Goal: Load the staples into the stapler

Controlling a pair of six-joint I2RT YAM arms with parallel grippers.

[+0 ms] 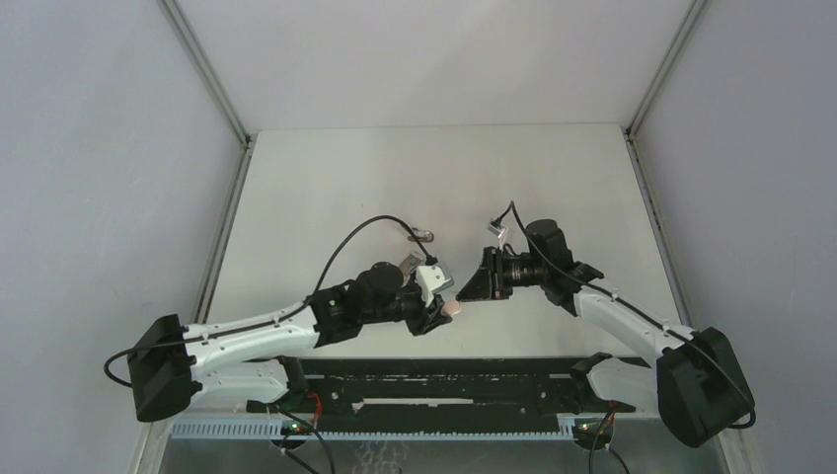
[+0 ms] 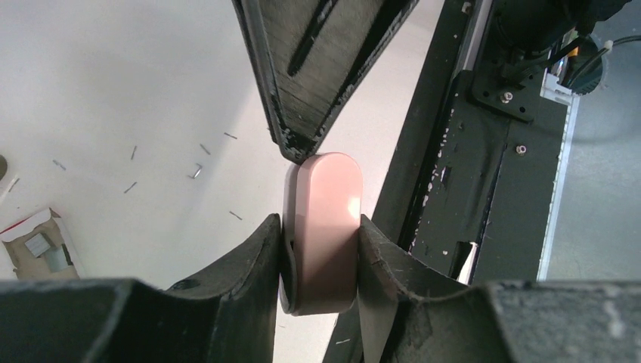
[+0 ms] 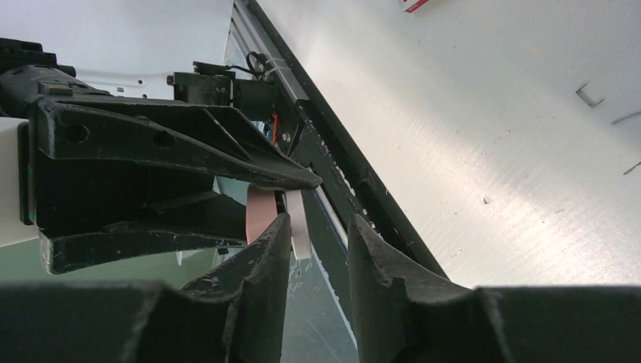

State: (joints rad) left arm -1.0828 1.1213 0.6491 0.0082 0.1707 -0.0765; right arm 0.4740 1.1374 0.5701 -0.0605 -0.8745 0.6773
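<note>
My left gripper is shut on the stapler, a small rounded pink piece with a pale second arm along its left side. It holds the stapler above the table's near edge. My right gripper faces it from the right, jaws apart. The stapler's white arm pokes between those jaws, against the left finger, and its pink arm lies outside that finger. In the left wrist view the right fingertips meet the stapler's far end. The staples box lies open on the table, and a red-and-white corner of it shows in the right wrist view.
Loose staples lie scattered on the white table. The black base rail runs just beneath both grippers. A small grey object lies behind the left arm. Grey walls enclose the table on the left, right and back.
</note>
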